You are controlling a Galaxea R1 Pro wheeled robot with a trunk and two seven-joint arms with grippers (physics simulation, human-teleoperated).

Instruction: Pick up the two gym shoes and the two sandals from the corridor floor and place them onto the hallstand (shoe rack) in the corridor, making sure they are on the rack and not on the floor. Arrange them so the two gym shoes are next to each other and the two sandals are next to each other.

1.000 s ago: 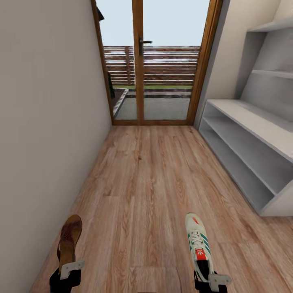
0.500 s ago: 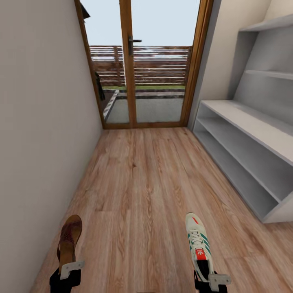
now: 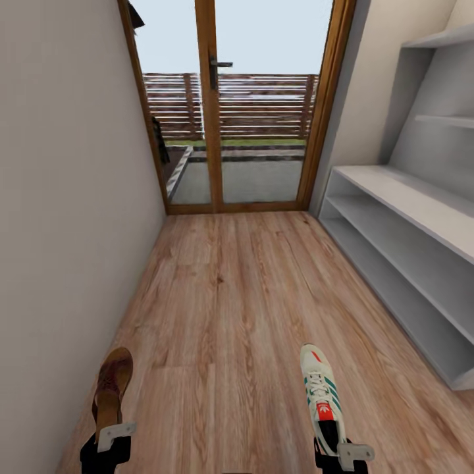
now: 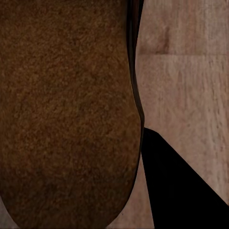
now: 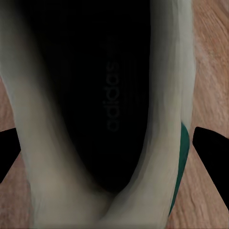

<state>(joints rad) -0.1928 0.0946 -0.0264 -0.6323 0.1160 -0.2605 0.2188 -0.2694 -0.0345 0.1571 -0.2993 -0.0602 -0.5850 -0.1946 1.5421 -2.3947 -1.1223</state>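
Note:
One brown sandal (image 3: 112,388) is held above the corridor floor (image 3: 230,316) at the lower left of the head view, with my left gripper (image 3: 107,440) shut on its heel end. Its tan insole (image 4: 67,109) takes up most of the left wrist view. A white gym shoe (image 3: 320,394) with green stripes and a red tongue hangs at the lower right, my right gripper (image 3: 339,453) shut on its heel. The right wrist view looks into the gym shoe's dark opening (image 5: 105,95). The light-grey hallstand (image 3: 421,263) runs along the right wall, its low shelves bare.
A plain wall (image 3: 66,197) closes the corridor on the left. A wood-framed glass door (image 3: 230,112) stands at the far end, with a fence outside. Wood-plank floor stretches between me and the door.
The whole head view has shifted, so the camera moved: the door and hallstand sit differently in the picture. Both shoes stay in the same place in the grippers.

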